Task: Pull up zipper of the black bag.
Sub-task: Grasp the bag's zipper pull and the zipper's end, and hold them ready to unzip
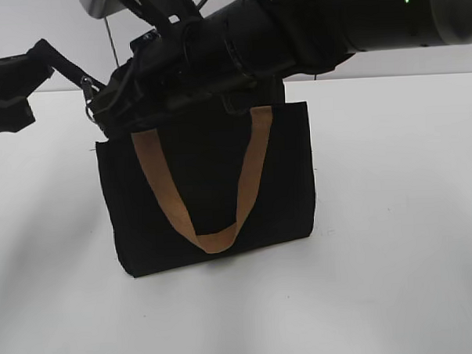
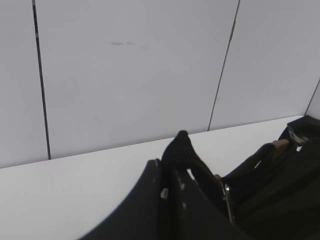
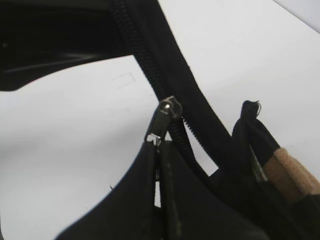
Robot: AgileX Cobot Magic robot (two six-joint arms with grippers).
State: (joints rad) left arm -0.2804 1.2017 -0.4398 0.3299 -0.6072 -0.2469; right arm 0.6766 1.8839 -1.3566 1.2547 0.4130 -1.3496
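Note:
The black bag [image 1: 213,186] stands upright on the white table, its tan strap [image 1: 248,176] hanging down its front. My right arm reaches across the bag's top to its upper left corner. In the right wrist view my right gripper [image 3: 159,145] is shut on the zipper [image 3: 162,117], a small silver pull tab on the black zip line [image 3: 150,55]. In the exterior view that gripper [image 1: 107,104] sits at the same corner. My left gripper [image 2: 170,172] is shut on a black fabric end of the bag [image 2: 182,147], at the bag's left top [image 1: 81,78].
The white table [image 1: 394,217] runs around the bag and meets a pale panelled wall [image 2: 130,75] behind. The right arm's thick black body [image 1: 308,25] fills the space above the bag. A tan strap end [image 3: 292,172] lies to the right of the zip line.

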